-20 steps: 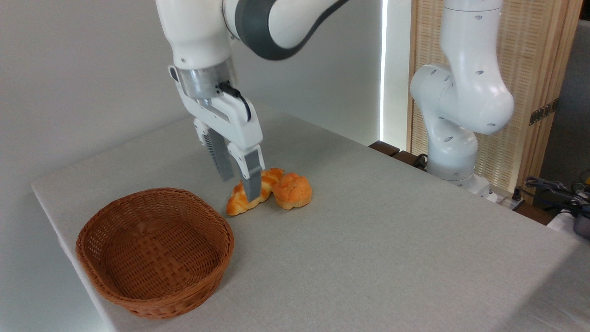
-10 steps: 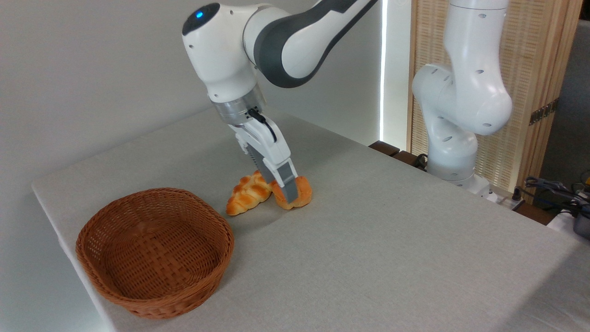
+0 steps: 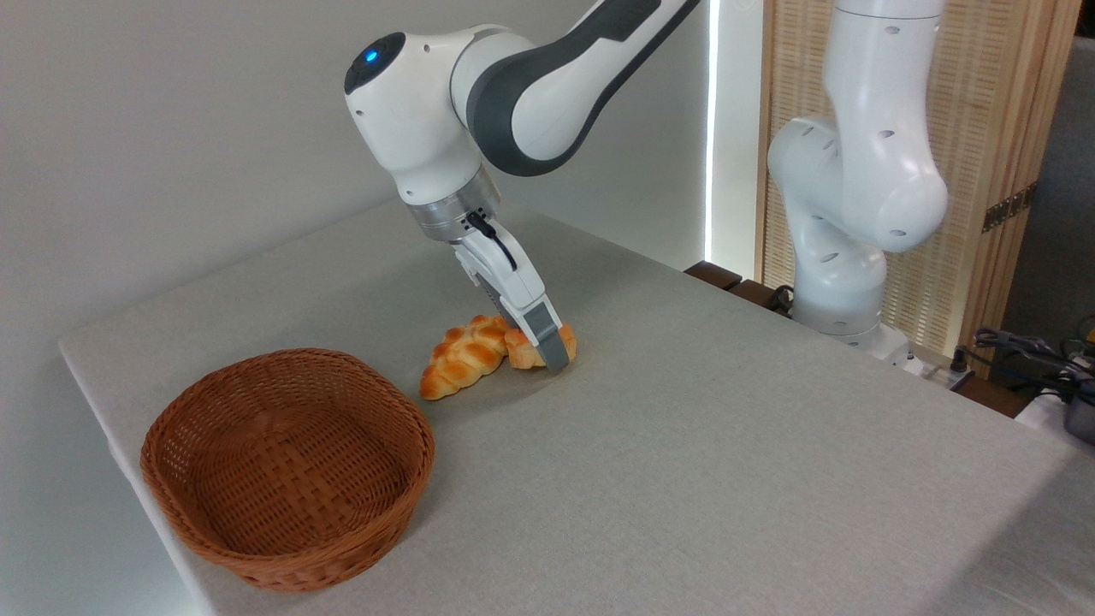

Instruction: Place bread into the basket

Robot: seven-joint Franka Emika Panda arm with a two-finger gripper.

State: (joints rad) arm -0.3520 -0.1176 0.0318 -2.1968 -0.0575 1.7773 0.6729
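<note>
Your gripper comes down at a slant from the upper left, and I read that tilt as a way to reach the bun without pressing on the loaf that lies against it. The 2 breads touch on the table, the loaf to the left and the bun to the right, so a straight drop would likely catch both.

The bun sits on the cloth, right of the basket and well apart from it. The basket is empty, so the task looks to be at its grasping step.

Only 1 finger shows clearly: the grey one, lying across the front of the bun and covering part of it. The other finger is hidden behind. You cannot tell from this view whether the jaws are spread around the bun or already pinching it. The near finger seems to touch the bun, with its tip close to the cloth.

If you close now, watch the loaf: it is close enough to be dragged along.
</note>
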